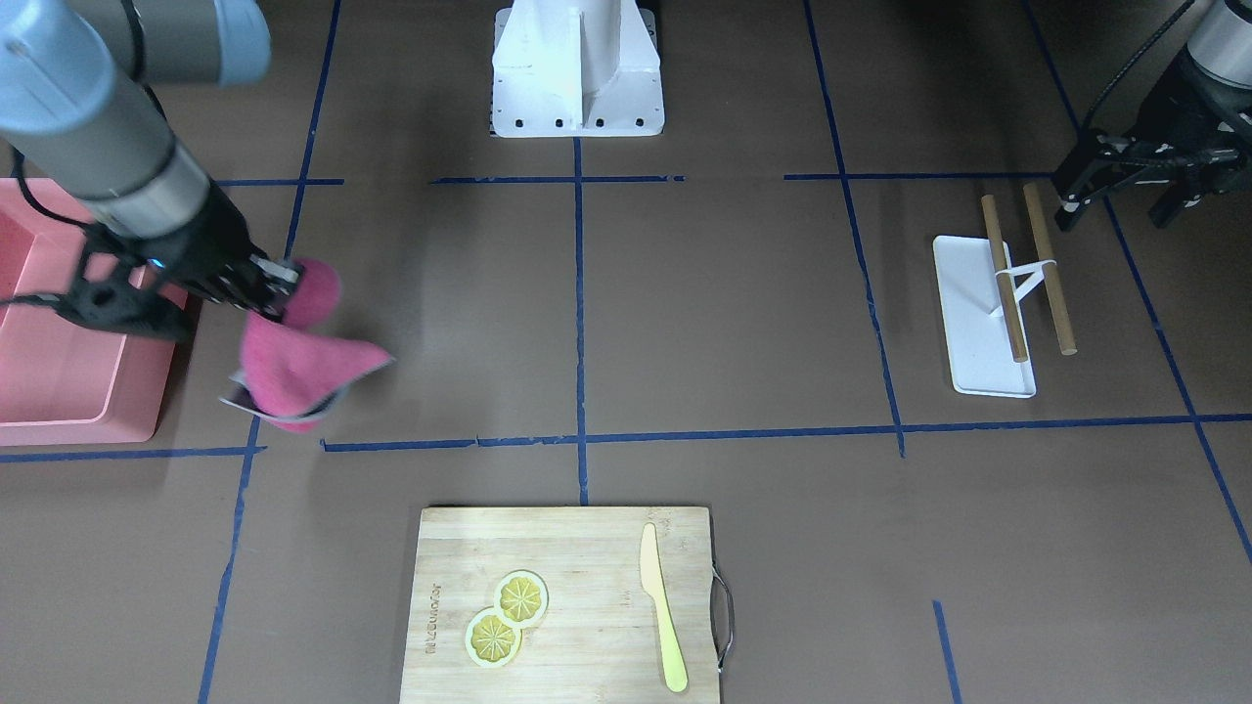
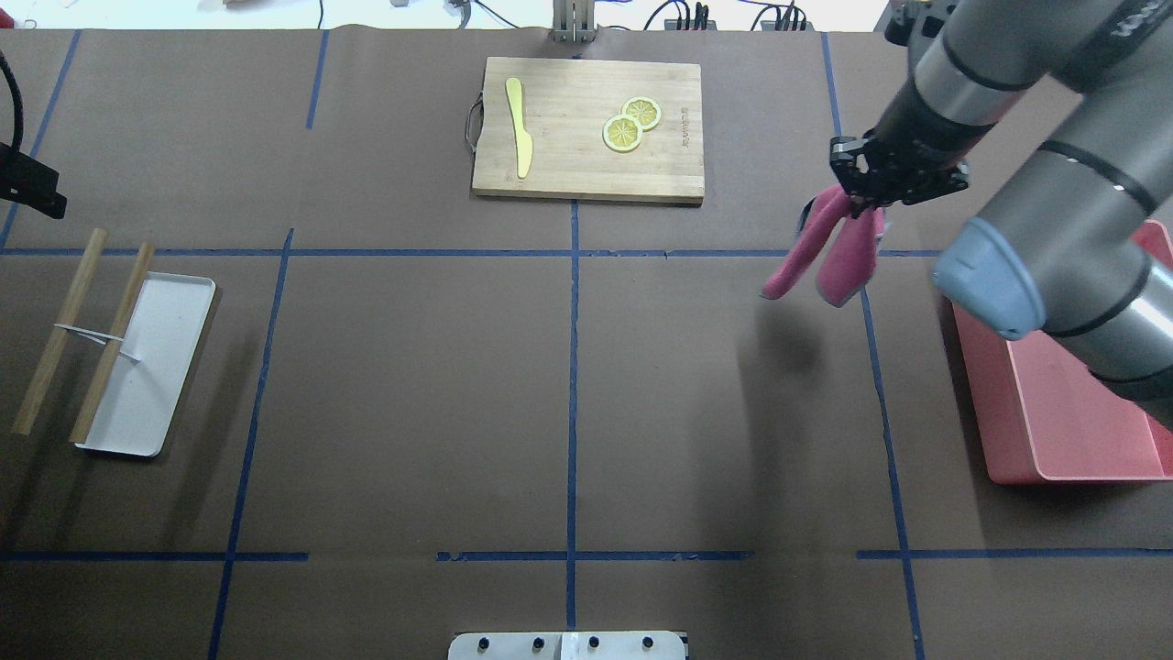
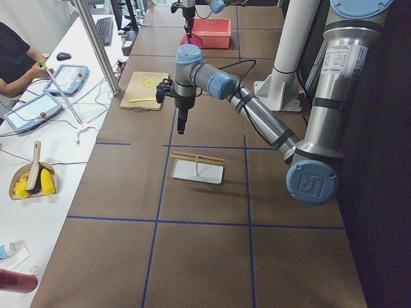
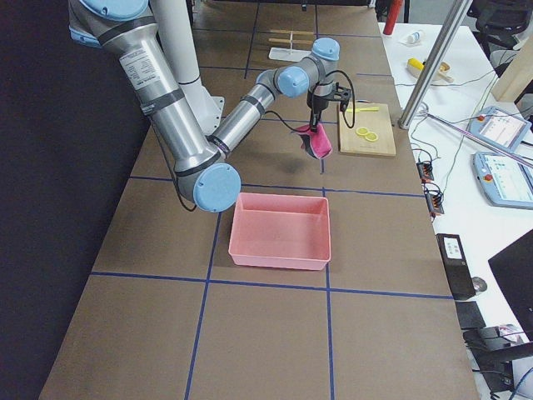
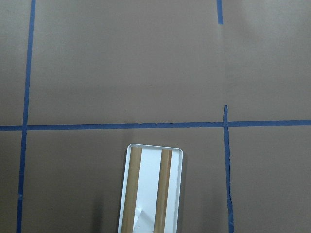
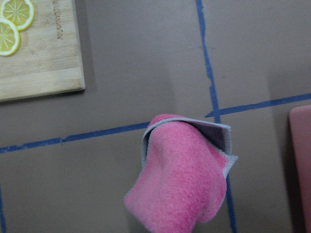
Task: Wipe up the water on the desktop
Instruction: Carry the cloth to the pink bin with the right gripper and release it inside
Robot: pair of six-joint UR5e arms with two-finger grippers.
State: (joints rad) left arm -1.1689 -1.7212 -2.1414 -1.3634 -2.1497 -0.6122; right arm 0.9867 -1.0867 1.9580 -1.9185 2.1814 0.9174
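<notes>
The desktop (image 1: 734, 313) is a dark-brown surface crossed by blue tape lines; I see no water on it. My right gripper (image 1: 269, 284) is shut on a pink cloth (image 1: 293, 367) and holds it hanging above the desktop, beside a blue tape line. The cloth also shows in the overhead view (image 2: 838, 252) and in the right wrist view (image 6: 182, 189), folded, with a grey underside. My left gripper (image 1: 1115, 210) hovers near the white tray; its jaws look spread and empty. The left wrist view shows no fingers.
A pink bin (image 1: 59, 332) stands next to the right arm. A bamboo cutting board (image 1: 567, 606) with two lemon slices and a yellow knife lies at the operators' edge. A white tray (image 1: 988, 313) with two wooden sticks lies under the left gripper. The robot base (image 1: 577, 68) stands at the back.
</notes>
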